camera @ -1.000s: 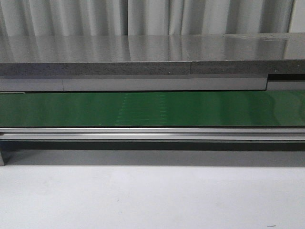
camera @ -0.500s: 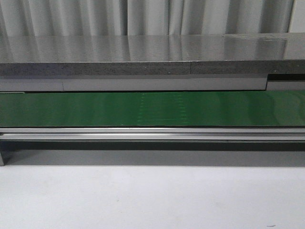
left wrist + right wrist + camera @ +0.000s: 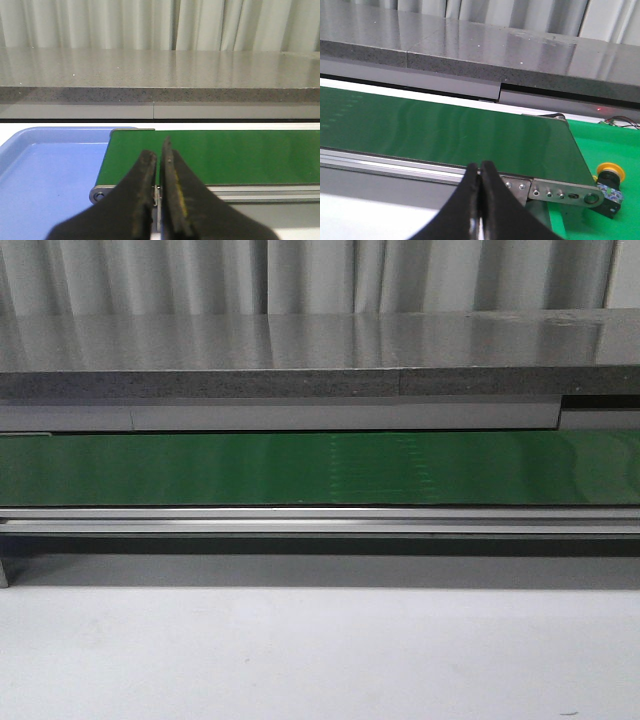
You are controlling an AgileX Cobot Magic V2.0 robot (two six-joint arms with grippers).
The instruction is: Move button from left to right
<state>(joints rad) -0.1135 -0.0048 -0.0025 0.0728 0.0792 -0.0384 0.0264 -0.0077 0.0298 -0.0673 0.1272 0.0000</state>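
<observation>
The button (image 3: 610,176) shows only in the right wrist view: an orange-yellow round cap on a black body. It lies on a green surface (image 3: 620,142) just past the end of the conveyor belt (image 3: 445,131). My right gripper (image 3: 480,169) is shut and empty, in front of the belt's frame and well short of the button. My left gripper (image 3: 158,151) is shut and empty, near the belt's other end (image 3: 240,155). Neither gripper shows in the front view, where the belt (image 3: 320,468) is bare.
A blue tray (image 3: 45,170) lies beside the belt's left end and holds nothing I can see. A grey stone counter (image 3: 300,350) runs behind the belt, with curtains behind it. A white tabletop (image 3: 320,660) lies in front. Wires (image 3: 620,121) lie beyond the green surface.
Faint marks on the green belt have shifted to the right across the front view. Nothing else has moved there.
</observation>
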